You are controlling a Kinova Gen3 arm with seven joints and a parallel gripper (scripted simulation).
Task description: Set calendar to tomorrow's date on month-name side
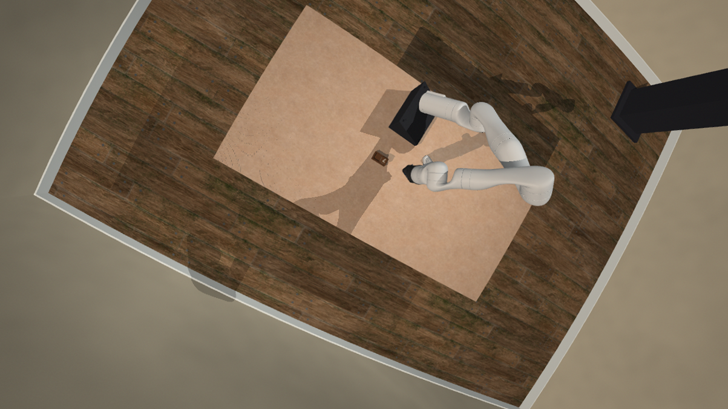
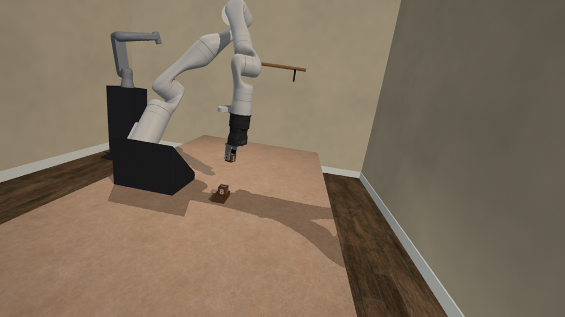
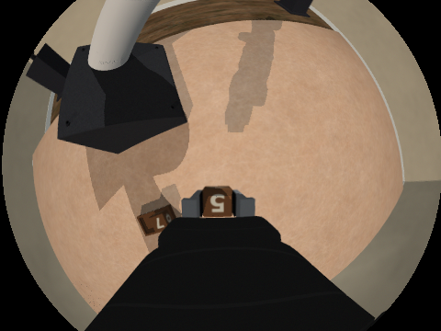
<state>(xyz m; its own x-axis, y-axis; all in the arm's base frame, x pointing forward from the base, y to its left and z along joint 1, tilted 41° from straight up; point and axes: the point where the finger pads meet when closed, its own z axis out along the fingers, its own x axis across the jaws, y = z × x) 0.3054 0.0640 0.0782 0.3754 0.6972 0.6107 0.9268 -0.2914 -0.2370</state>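
Note:
My gripper (image 2: 230, 156) is shut on a brown date cube (image 3: 217, 201) and holds it in the air, well above the tan table top. In the wrist view the cube's side towards the camera shows a 5; in the exterior view another side shows a 1 (image 2: 232, 156). The dark wooden tray (image 2: 219, 196) lies flat on the table below and in front of the gripper. One cube (image 2: 222, 190) stands in the tray and shows an 8. The tray also shows in the wrist view (image 3: 157, 220) to the left of the fingers and in the top view (image 1: 381, 158).
The arm's black base (image 2: 148, 164) stands close to the tray's left. A second black pedestal with a grey arm (image 2: 123, 104) stands behind it. A wooden shelf (image 2: 283, 66) hangs on the back wall. Dark wood floor surrounds the table top.

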